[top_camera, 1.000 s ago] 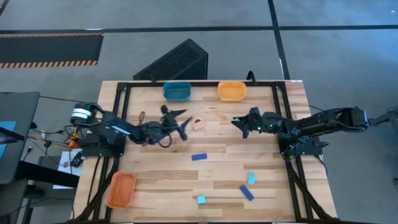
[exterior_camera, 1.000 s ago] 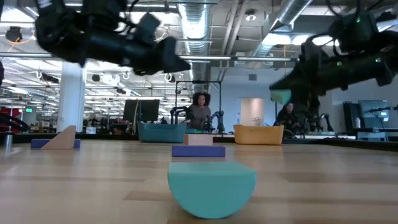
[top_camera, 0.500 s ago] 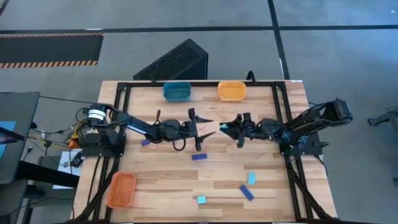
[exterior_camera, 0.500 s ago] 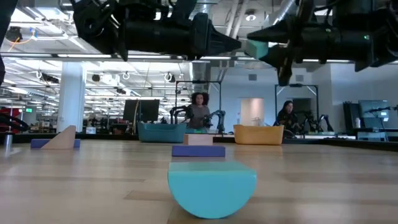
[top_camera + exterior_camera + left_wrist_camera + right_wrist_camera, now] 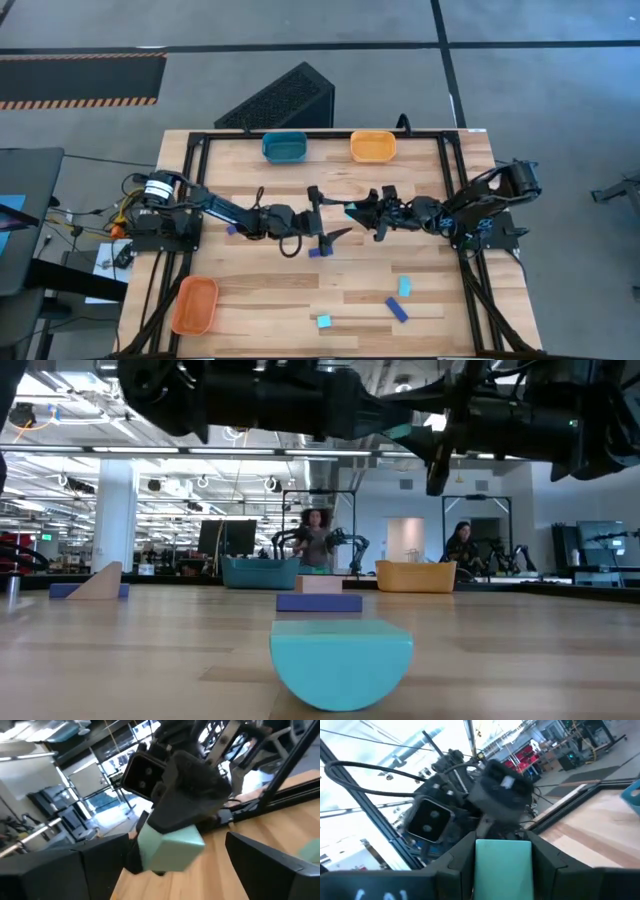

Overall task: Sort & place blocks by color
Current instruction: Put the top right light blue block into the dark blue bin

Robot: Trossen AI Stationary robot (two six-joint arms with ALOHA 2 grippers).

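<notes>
Where the two arms meet above the table's middle, the right gripper (image 5: pixel 362 212) is clamped on a light cyan block (image 5: pixel 503 865) held up in the air. The left gripper (image 5: pixel 328 214) faces it nose to nose, fingers (image 5: pixel 270 865) spread wide on either side of that block, not pressing it. Directly beneath the left gripper a dark blue block (image 5: pixel 318 252) lies on the table (image 5: pixel 250 300), partly hidden by a finger. Toward the near edge: another cyan block (image 5: pixel 404 287), a blue one (image 5: pixel 397 310), a small cyan piece (image 5: pixel 323 322). A teal tray (image 5: pixel 284 147) and orange tray (image 5: pixel 373 146) sit at the far edge; a second orange tray (image 5: pixel 194 305) at the near left corner. People (image 5: pixel 315 540) stand in the room behind.
</notes>
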